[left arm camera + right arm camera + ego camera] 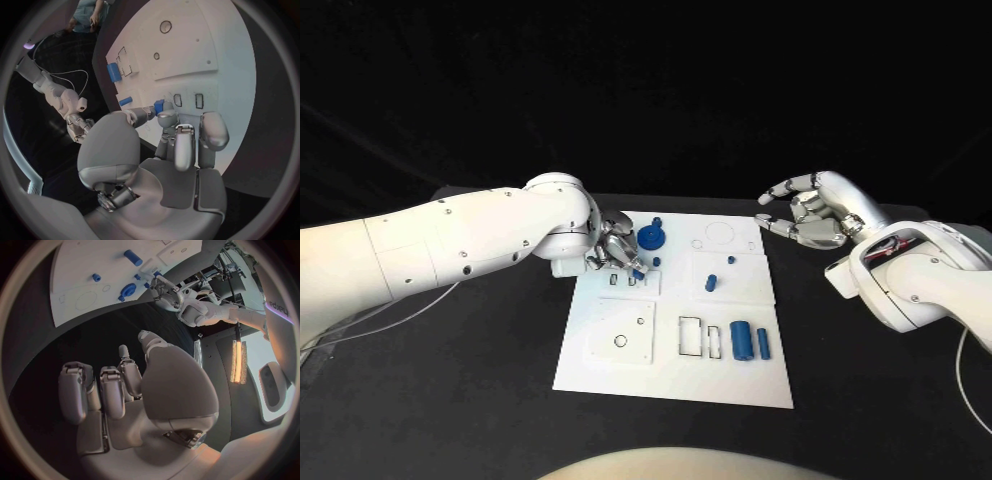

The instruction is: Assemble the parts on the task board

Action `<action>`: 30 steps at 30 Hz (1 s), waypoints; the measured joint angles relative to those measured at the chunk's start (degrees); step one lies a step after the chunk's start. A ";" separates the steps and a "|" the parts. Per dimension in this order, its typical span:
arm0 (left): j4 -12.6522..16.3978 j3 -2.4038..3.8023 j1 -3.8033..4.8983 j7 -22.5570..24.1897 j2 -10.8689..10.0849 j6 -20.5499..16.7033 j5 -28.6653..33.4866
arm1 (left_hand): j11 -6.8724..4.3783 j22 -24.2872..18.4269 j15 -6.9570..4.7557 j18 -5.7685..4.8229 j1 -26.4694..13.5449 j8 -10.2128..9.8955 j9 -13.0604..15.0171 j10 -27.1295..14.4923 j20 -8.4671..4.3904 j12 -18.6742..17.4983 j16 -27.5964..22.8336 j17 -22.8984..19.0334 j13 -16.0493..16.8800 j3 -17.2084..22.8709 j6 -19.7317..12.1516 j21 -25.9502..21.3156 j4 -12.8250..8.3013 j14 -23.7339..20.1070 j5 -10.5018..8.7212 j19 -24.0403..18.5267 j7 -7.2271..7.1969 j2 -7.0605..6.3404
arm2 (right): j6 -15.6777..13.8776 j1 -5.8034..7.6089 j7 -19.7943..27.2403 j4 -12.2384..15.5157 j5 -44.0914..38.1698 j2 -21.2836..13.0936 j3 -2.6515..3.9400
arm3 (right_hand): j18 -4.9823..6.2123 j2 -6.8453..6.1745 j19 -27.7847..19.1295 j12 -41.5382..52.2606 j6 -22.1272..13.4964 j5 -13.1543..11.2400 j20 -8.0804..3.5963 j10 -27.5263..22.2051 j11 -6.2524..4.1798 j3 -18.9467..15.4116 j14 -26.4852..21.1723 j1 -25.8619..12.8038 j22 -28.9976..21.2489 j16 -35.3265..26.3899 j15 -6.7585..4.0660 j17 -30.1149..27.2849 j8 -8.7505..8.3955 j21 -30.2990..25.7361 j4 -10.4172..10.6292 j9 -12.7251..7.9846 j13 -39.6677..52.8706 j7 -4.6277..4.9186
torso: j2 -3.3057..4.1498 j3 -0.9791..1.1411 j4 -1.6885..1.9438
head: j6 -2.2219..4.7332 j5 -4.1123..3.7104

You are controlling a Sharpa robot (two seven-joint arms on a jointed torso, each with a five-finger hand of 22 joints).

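Observation:
The white task board point(675, 370) lies in the middle of the table. My left hand point(620, 250) hovers over its far left part and pinches a small blue part point(159, 106) between thumb and finger, close above the board near two small rectangular slots point(199, 100). A round blue part point(652, 238) stands just beyond that hand. Two blue cylinders point(740, 340) point(763, 343) lie side by side at the board's near right. A blue piece point(711, 282) lies mid-board. My right hand point(808, 215) hangs off the board's far right corner, its fingers curved and apart, holding nothing.
The board shows round holes point(723, 236) at the far right and a rectangular recess point(691, 336) beside the cylinders. Black table point(473, 380) surrounds the board on all sides. A cable point(387, 310) trails under my left arm.

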 measured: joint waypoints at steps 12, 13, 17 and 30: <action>2.83 -0.05 -0.94 0.05 -1.68 -4.51 -3.96 | 0.00 0.98 -0.32 0.01 0.00 0.96 0.03 0.41 -0.19 0.48 0.00 0.05 -0.37 0.17 -0.05 0.45 0.17 -0.09 2.00 0.62 0.07 0.00 | 0.03 0.00 -0.03 0.06 0.00 -0.24 0.00 | 0.00 0.00 0.00 0.00 0.00 0.00 0.00 0.00 0.00 0.00 0.00 0.00 -0.01 0.00 0.00 -0.01 0.00 0.00 0.00 -0.01 -0.01 0.00 | 0.06 -0.02 0.08 | -0.24 0.19; 2.89 -0.05 -0.98 0.05 -1.68 -4.66 -4.30 | -0.02 0.99 -0.41 0.01 0.00 1.12 0.03 0.43 -0.19 0.48 0.00 0.05 -0.37 0.17 -0.05 0.60 0.17 0.00 2.26 0.62 0.07 0.00 | 0.03 0.00 -0.03 0.06 0.00 -0.24 0.00 | 0.00 0.00 0.00 0.00 0.00 0.00 0.00 0.00 0.00 0.00 0.00 0.00 -0.01 0.00 0.00 -0.01 0.00 0.00 0.00 -0.01 -0.01 0.00 | 0.08 -0.02 0.09 | -0.26 0.21; 2.89 -0.08 -1.15 0.05 -1.61 -5.06 -5.53 | -0.10 1.07 -0.41 0.01 0.00 1.16 0.05 0.51 -0.19 0.48 0.00 0.05 -0.51 0.33 -0.04 0.60 0.33 0.00 2.72 0.62 0.06 0.00 | 0.03 0.00 -0.03 0.01 -0.03 -0.18 0.00 | 0.00 0.00 0.00 0.00 0.00 0.00 0.00 0.00 0.00 0.00 0.00 0.00 -0.01 0.00 0.00 -0.01 0.00 0.00 0.00 -0.01 -0.01 0.00 | 0.10 -0.02 0.05 | -0.42 0.34; 2.02 -0.31 -1.48 -0.05 -1.17 -4.36 -7.59 | -0.20 1.34 -0.41 0.01 0.00 1.69 4.54 0.62 -0.40 0.47 -0.01 0.04 -1.02 0.33 -0.22 0.60 0.33 0.00 5.10 0.82 -0.18 0.00 | 0.03 -0.01 -0.03 -0.03 -0.08 -0.01 0.00 | 0.00 -0.01 0.00 0.00 0.00 0.00 0.00 0.00 0.00 0.00 0.00 0.01 -0.02 0.00 0.00 0.04 0.00 0.00 0.00 -0.01 -0.01 0.00 | 0.08 -0.03 0.03 | -0.60 0.60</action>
